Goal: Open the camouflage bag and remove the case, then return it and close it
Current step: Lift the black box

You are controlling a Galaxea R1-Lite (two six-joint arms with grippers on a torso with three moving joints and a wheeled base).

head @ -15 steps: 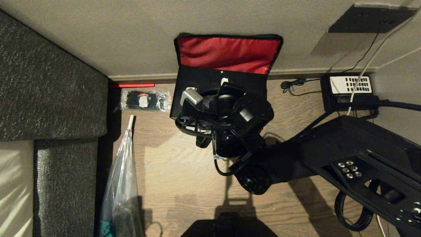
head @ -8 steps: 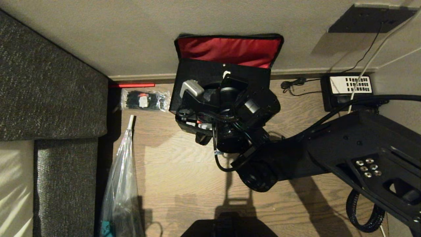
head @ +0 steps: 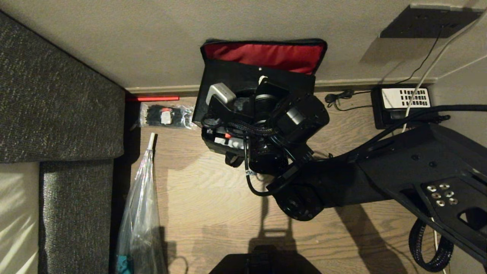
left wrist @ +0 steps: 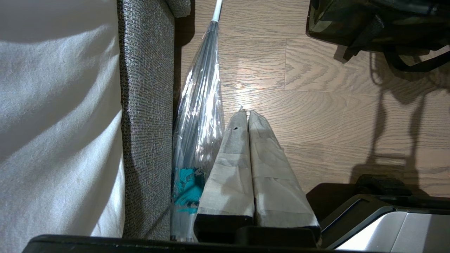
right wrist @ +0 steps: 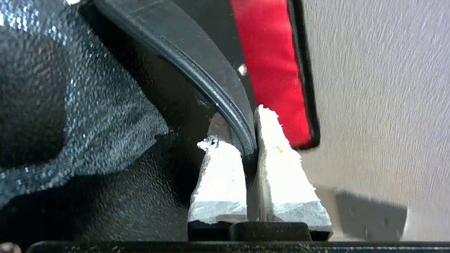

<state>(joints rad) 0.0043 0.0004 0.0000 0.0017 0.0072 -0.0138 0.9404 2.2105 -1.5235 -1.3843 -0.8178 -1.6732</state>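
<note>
With right gripper point(right wrist: 250, 147) jaws clamped on the case point(head: 243, 82) handle above the open bag point(head: 218, 142): advise straight, slow lift, clearing red lid lining point(head: 266, 55). Left gripper point(left wrist: 248, 114) parked, jaws closed.

The right arm point(head: 342, 179) reaches in from the right side of the head view, elbow bent, its wrist point(head: 289, 121) angled up and toward the wall. The right pincer point(right wrist: 251, 140) is nearly shut, its taped fingers point(right wrist: 219, 175) pinching the handle of the black case point(head: 243, 80) between them. The left pincer point(left wrist: 248, 116) hangs low, pointing down at the floor, its two taped fingers point(left wrist: 270, 158) pressed together with nothing between them.
</note>
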